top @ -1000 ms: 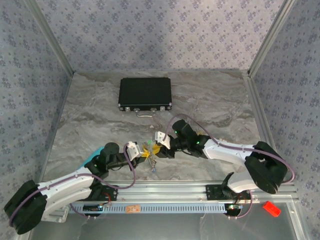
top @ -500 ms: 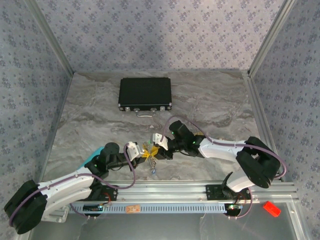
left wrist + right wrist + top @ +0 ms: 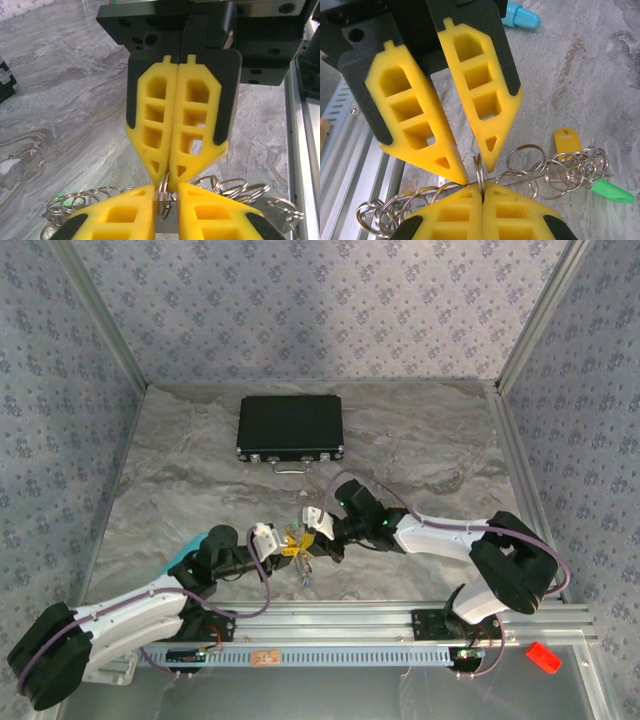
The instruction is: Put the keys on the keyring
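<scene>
The keyring (image 3: 570, 170) is a chain of thin silvery rings, strung between my two grippers just above the marble table (image 3: 420, 440). My right gripper (image 3: 481, 192) is shut on one upright ring of it. My left gripper (image 3: 166, 192) meets it tip to tip, its yellow fingers (image 3: 445, 150) slightly apart around that same ring (image 3: 164, 197). In the top view both grippers (image 3: 288, 547) (image 3: 308, 538) meet near the front middle. A yellow-headed key (image 3: 564, 141) and a green tag (image 3: 612, 192) lie by the rings; whether the key is threaded on I cannot tell.
A black case (image 3: 290, 427) lies at the back of the table. A light-blue tag-like piece (image 3: 520, 17) lies on the marble behind the left gripper. An aluminium rail (image 3: 400, 625) runs along the near edge, with a small red object (image 3: 540, 658) at the front right.
My right gripper has closed on a ring. The left gripper's jaws, shut before, have parted slightly.
</scene>
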Action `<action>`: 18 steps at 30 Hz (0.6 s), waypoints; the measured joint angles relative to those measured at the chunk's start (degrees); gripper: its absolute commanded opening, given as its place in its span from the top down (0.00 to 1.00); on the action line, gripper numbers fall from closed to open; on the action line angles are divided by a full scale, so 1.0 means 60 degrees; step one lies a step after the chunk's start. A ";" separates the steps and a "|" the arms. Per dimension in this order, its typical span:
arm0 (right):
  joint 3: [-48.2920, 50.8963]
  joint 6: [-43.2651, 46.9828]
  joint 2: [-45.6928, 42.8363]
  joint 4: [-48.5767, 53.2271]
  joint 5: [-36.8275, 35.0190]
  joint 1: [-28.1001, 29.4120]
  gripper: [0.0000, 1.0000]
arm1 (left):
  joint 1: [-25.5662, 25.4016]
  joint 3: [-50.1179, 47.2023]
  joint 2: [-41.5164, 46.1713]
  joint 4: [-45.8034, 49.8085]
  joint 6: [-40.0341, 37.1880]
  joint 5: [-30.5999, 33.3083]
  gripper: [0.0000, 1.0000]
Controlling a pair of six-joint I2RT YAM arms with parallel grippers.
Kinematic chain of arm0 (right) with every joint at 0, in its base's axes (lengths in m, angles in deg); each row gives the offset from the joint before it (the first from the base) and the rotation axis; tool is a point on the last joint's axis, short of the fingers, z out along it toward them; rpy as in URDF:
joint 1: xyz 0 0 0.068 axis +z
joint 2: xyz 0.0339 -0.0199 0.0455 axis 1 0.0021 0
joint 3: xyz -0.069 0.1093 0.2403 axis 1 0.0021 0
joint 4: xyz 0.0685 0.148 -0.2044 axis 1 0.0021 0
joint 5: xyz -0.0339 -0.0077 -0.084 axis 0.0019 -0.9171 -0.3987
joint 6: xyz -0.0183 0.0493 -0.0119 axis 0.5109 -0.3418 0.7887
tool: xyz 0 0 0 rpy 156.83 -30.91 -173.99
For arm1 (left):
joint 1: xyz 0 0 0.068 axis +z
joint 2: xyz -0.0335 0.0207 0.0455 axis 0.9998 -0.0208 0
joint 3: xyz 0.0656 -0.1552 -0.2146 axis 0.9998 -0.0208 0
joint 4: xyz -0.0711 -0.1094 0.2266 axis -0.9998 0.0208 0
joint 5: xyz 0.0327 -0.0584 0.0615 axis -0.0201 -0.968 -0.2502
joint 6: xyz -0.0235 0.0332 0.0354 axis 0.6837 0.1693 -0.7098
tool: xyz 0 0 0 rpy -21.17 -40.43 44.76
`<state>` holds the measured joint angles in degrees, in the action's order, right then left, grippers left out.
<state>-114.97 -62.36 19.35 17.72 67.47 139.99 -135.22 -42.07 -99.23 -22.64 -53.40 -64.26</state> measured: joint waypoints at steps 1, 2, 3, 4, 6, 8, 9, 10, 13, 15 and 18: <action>-0.0146 0.0127 0.0000 0.0277 -0.0091 0.0018 1.00 | 0.0000 0.0015 0.0044 0.0106 -0.0040 0.0004 0.77; -0.0284 0.0259 0.0000 0.0535 -0.0182 0.0033 1.00 | 0.0000 0.0036 0.0069 0.0193 -0.0051 0.0036 0.76; -0.0412 0.0390 0.0000 0.0769 -0.0273 0.0055 1.00 | 0.0000 0.0062 0.0069 0.0277 -0.0062 0.0040 0.76; -0.0557 0.0528 0.0000 0.1045 -0.0372 0.0076 1.00 | 0.0000 0.0102 0.0069 0.0372 -0.0076 0.0044 0.76; -0.0783 0.0769 0.0000 0.1494 -0.0528 0.0135 1.00 | 0.0000 0.0160 0.0069 0.0474 -0.0091 0.0073 0.75; -0.0965 0.0973 0.0000 0.1891 -0.0652 0.0197 1.00 | 0.0000 0.0204 0.0069 0.0539 -0.0120 0.0073 0.75; -0.1045 0.1045 0.0000 0.2065 -0.0707 0.0226 1.00 | 0.0000 0.0215 0.0069 0.0568 -0.0127 0.0073 0.75; -0.1129 0.1151 0.0000 0.2277 -0.0772 0.0270 1.00 | 0.0000 0.0233 0.0069 0.0612 -0.0146 0.0073 0.76; -0.1351 0.1348 0.0000 0.2728 -0.0922 0.0375 1.00 | 0.0000 0.0270 0.0069 0.0667 -0.0153 0.0073 0.77; -0.1483 0.1494 0.0004 0.2951 -0.1027 0.0452 1.00 | 0.0000 0.0288 0.0069 0.0678 -0.0160 0.0069 0.78; -0.1647 0.1647 0.0011 0.3224 -0.1118 0.0572 1.00 | 0.0000 0.0302 0.0066 0.0688 -0.0193 0.0069 0.80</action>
<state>-124.85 -52.48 19.41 37.07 60.76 143.42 -135.22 -40.26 -98.84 -18.51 -54.55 -63.84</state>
